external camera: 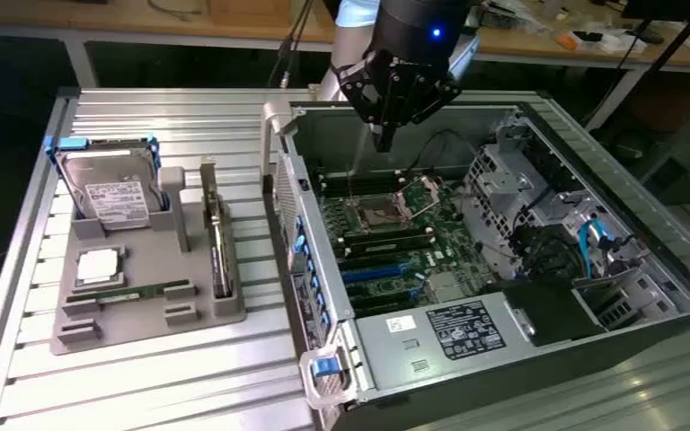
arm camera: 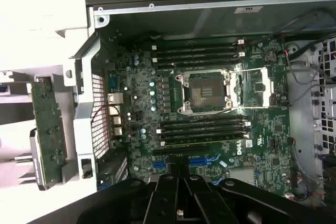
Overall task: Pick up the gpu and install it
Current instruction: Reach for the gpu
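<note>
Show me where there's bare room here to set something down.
Bare ribbed metal table lies in front of the grey plastic parts tray and behind it. The gap between tray and open metal computer case is narrow. Inside the case is crowded, with the shut gripper above.

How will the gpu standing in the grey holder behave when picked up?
Probably stiff: the gpu is a thin flat board. Standing on edge in the grey holder, it could tip if nudged sideways. Being thin, likely light.
</note>
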Tool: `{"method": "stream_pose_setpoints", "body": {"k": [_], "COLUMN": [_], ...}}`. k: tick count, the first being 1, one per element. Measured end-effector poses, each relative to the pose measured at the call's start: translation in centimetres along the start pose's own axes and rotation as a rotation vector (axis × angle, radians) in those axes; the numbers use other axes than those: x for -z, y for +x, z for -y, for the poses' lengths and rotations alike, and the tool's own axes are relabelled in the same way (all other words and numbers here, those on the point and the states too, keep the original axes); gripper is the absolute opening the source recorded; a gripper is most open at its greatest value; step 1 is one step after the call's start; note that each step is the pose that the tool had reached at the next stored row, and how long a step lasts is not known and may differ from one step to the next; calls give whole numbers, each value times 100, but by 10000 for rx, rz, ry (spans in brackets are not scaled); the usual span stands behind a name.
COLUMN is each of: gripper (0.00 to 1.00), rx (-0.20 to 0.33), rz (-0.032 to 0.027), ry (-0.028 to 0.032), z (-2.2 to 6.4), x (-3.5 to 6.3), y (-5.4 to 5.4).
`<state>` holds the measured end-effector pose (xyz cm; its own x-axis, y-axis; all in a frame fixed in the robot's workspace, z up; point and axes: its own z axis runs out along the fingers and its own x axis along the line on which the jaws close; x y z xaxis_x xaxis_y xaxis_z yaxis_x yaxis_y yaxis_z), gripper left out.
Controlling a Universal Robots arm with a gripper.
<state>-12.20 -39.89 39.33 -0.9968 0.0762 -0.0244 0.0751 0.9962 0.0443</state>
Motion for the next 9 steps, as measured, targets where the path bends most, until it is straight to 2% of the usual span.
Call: {"method": "stream_pose_setpoints", "body": {"k": [9], "gripper": [11], "rx": [0], "rz": [0], "ry": [-1], "z": [0], "x": [0], "y": [0]}}
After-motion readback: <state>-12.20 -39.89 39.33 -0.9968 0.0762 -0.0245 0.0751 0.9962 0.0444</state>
